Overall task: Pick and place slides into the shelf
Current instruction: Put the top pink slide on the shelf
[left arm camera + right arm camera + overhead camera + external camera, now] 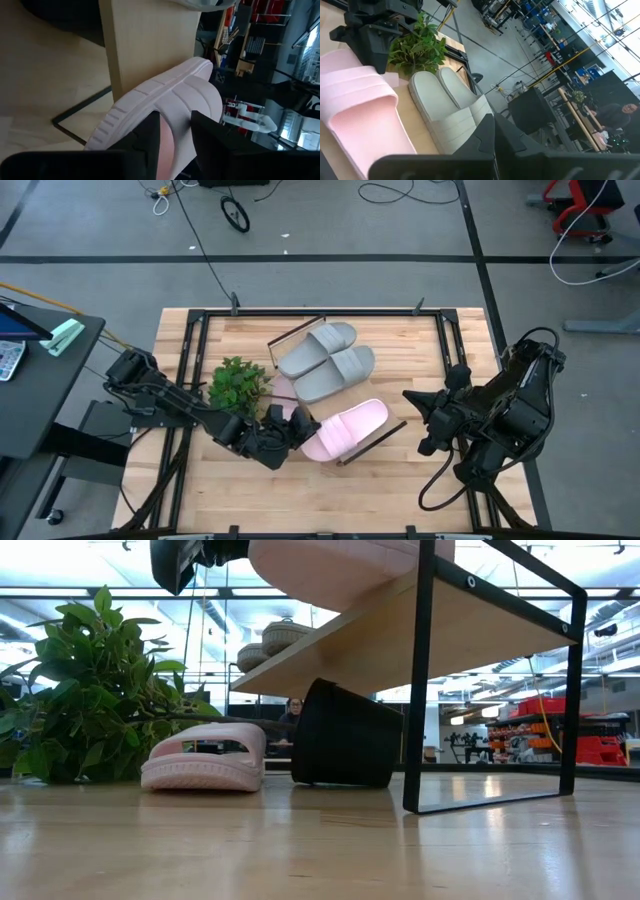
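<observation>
The shelf (385, 435) stands slantwise on the table, with two grey slides (330, 362) side by side on its far half. A pink slide (348, 428) lies sole-down on the near end of its board (420, 635) and overhangs the board's edge toward my left gripper (298, 430). That gripper is open, a finger on each side of the slide's overhanging end. A second pink slide (200, 758) rests sole-down on the tabletop beside the plant. My right gripper (494, 131) is shut on nothing, raised over the table's right side. My left gripper has its fingers (149, 142) on either side of the pink slide's overhanging end (176, 142), coming level from the table's left. Whether they touch it I cannot tell. The slide lies on the shelf's board.
A green leafy plant (238, 385) lies left of the shelf, its black pot (345, 735) tipped on its side under the board. The shelf's dark metal end frame (420, 680) stands near the table's front. Bare tabletop lies along the near edge.
</observation>
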